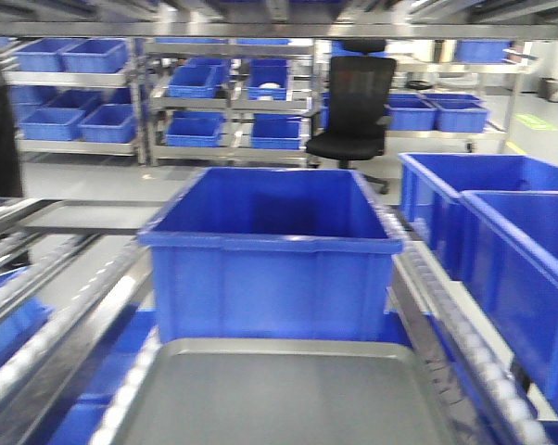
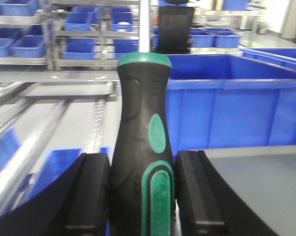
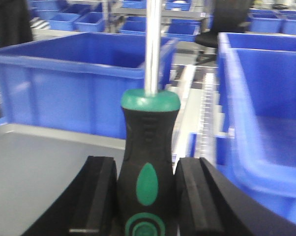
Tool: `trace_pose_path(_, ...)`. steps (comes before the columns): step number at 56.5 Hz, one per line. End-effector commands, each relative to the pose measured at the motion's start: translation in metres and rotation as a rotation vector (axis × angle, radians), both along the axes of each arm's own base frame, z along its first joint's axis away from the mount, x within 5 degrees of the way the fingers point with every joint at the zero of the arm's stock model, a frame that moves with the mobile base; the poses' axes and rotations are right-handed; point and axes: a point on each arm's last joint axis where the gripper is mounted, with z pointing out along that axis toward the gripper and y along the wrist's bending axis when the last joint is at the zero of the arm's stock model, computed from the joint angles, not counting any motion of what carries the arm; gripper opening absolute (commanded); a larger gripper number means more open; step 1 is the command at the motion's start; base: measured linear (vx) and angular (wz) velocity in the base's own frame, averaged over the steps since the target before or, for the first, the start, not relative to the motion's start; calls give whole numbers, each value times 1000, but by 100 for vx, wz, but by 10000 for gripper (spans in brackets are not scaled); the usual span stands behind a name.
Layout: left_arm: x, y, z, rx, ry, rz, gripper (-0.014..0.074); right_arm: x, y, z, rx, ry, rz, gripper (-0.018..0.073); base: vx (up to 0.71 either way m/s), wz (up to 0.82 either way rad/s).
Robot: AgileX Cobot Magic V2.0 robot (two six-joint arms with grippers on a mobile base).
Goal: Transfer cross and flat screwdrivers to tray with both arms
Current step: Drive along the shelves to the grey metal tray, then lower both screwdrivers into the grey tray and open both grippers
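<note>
My left gripper (image 2: 142,196) is shut on a screwdriver (image 2: 143,142) with a black and green handle, its steel shaft pointing up and away. My right gripper (image 3: 144,196) is shut on a second black and green screwdriver (image 3: 148,142), shaft pointing away too. The tips are out of view, so I cannot tell cross from flat. The grey tray (image 1: 288,399) lies at the bottom of the front view. It shows at lower right in the left wrist view (image 2: 266,187) and at lower left in the right wrist view (image 3: 40,167). Neither gripper shows in the front view.
A large blue bin (image 1: 272,250) stands just behind the tray. Two more blue bins (image 1: 511,250) stand at the right. Roller rails (image 1: 47,324) run along the left and right (image 1: 474,343). Shelves of blue bins and a black office chair (image 1: 353,102) are behind.
</note>
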Motion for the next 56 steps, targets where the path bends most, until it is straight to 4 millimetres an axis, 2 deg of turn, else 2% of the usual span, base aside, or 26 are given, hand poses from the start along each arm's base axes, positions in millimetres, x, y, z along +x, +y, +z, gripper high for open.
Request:
trace_pose_path(1, -1, 0, 18, -26, -118, 4, -6, 0, -2, 17, 16, -110, -29, -8, 20, -37)
trace_pose_path(23, -1, 0, 18, -26, -118, 4, -6, 0, -2, 17, 16, -110, -29, -8, 9, -17)
trace_pose_path(56, -1, 0, 18, -26, -118, 4, -6, 0, -2, 18, 20, -112, -29, -8, 0, -1)
